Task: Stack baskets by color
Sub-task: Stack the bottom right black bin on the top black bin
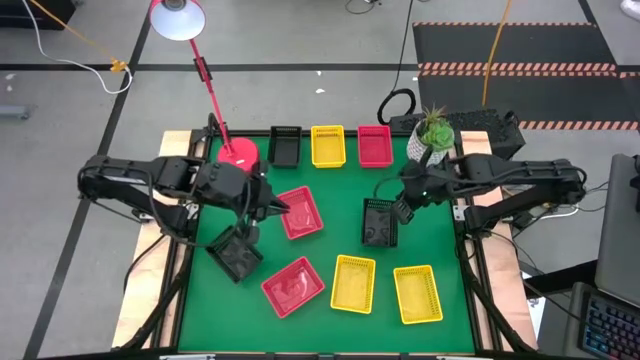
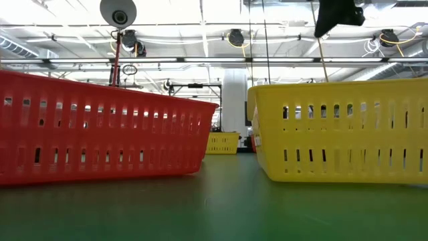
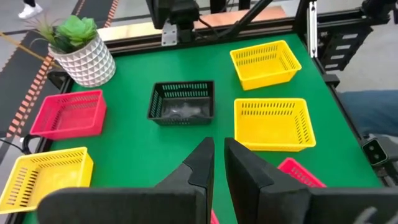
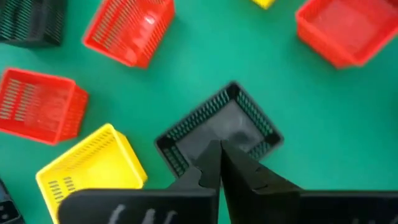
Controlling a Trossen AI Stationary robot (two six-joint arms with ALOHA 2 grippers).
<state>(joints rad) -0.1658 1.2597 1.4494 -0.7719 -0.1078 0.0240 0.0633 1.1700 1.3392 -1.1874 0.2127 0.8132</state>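
The right gripper (image 1: pixel 402 212) is seen poised over the near rim of a black basket (image 1: pixel 379 221) in the middle of the green table (image 1: pixel 340 210); in the right wrist view its fingers (image 4: pixel 208 163) are pressed together over that rim, and whether the mesh wall is pinched between them cannot be told. That basket lies directly beneath and just ahead of the hand, its long axis running roughly toward the back row, where a second black basket (image 1: pixel 284 146) stands beside a yellow basket (image 1: pixel 327 146) and a red basket (image 1: pixel 374 146). The back black basket is judged to be the likely stacking place, up and to the left of the hand, nearer the left arm's side. The right arm is reached inward from the table's right edge, wrist bent down, beside the plant pot (image 1: pixel 432 135). The left gripper (image 1: pixel 278 208) is held well above a red basket in the centre (image 1: pixel 301 213), fingers nearly closed with a narrow gap in the left wrist view, nothing visibly between them. A third black basket (image 1: pixel 236 253) sits just below the left arm.
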